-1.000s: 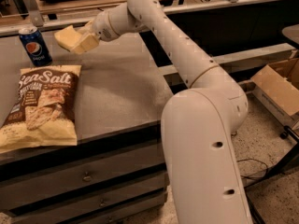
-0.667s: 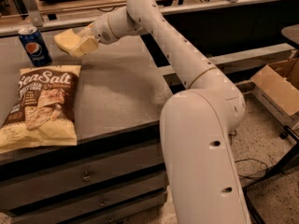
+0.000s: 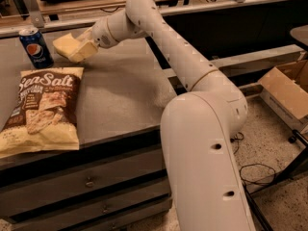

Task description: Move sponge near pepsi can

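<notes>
The pale-yellow sponge (image 3: 64, 44) is being let go by my gripper (image 3: 77, 47) just above the grey table top (image 3: 120, 90), at its back left. The gripper is opening, and the sponge sticks out to the left of the tan fingers (image 3: 85, 50). The blue pepsi can (image 3: 36, 47) stands upright at the far left of the table. A small gap separates it from the sponge's left edge. My white arm reaches in from the lower right, across the table.
A large Sea Salt chip bag (image 3: 43, 107) lies flat on the table's front left, below the can. Drawers (image 3: 86, 182) sit under the table. An open cardboard box (image 3: 286, 88) and cables (image 3: 250, 170) are on the floor to the right.
The gripper with the sponge has moved a little to the left and down, closer to the pepsi can. The can and chip bag have not moved.
</notes>
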You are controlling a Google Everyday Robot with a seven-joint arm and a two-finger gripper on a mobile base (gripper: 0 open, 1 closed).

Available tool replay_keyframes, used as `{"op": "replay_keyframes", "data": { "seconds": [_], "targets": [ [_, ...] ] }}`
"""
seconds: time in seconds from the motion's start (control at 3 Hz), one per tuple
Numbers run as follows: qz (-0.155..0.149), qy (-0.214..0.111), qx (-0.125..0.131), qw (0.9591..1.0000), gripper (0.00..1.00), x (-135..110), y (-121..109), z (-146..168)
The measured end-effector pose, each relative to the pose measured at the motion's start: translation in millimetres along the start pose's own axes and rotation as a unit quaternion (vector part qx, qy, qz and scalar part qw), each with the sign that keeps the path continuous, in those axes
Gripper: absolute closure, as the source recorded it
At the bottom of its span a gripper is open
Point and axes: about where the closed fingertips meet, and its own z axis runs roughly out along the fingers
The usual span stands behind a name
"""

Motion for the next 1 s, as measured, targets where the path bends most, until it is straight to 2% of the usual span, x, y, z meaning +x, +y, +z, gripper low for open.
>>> {"op": "replay_keyframes", "data": {
  "seconds": [0.33,0.67,1.0],
  "targets": [
    [0.000,0.000,-0.004,1.0000,0.24,0.5,2.1,4.9],
    [-0.003,0.000,-0.006,1.0000,0.00,-2.1,3.3,6.4],
    [-0.012,-0.002,-0.006,0.9999,0.00,-9.3,2.9,2.5]
  ]
}}
